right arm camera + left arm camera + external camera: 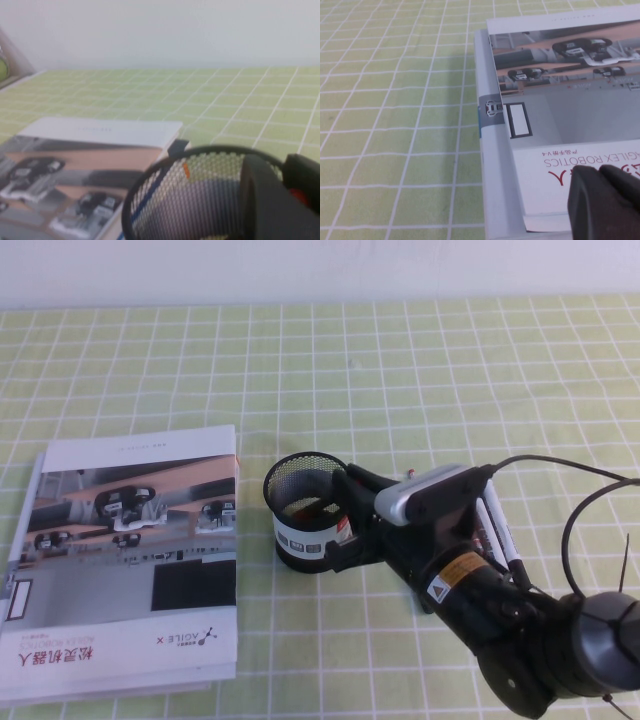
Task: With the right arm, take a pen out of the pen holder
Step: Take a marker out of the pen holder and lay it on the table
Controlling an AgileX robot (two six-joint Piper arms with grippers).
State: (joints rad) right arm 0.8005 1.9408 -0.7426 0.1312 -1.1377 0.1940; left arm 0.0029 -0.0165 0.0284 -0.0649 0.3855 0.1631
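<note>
Two dark fingers (260, 200) of the right pincer (285, 200) are dipped inside the pen holder (296, 540). They're drawn in narrow with a red bit of pen (298, 194) pinched between them, so I'd call that a grip on the pen. Going in from above at a slant makes sense: the pen holder stands upright mid-tabletop (450, 370) and its open mouth is the only way in. The pen sits low on the arm's side, mostly hidden, so I can't say how firm the hold is. My guess is the next move needs a straight lift, or the light pen holder tips along with it. On the robot's left lies a booklet (130, 560), near it but not touching. The left pincer (602, 200) is parked short of that booklet, fingers together, holding nothing. It's out of the way because this is a one-arm job.
</note>
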